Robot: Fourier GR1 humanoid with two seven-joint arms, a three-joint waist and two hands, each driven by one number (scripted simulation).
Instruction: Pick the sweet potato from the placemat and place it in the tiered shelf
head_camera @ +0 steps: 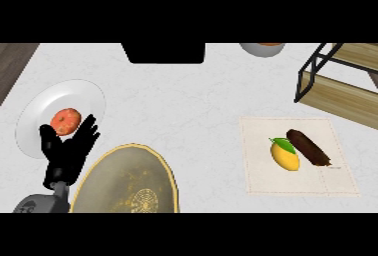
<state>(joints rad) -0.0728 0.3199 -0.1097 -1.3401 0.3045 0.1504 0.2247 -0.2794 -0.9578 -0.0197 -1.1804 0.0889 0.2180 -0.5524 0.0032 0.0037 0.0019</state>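
Head view: pale marbled counter (177,95) fills the frame. Tiered shelf (341,82), black frame with wooden boards, occupies the upper right corner. Gold patterned plate (125,180) lies at lower left; white plate (63,112) sits just above it, carrying 1 orange-red round item (66,121). Beige placemat (295,157) lies at right, below the shelf. Left hand (68,152), black, fingers straight and spread, holding nothing, overlaps the white plate's lower edge, fingertips beside the round item. Dark box (164,52) sits at top centre; bowl (262,48), cut off, beside it. Sweet potato (308,148), dark brown, rests on the placemat, touching 1 lemon (286,155) with green leaf.
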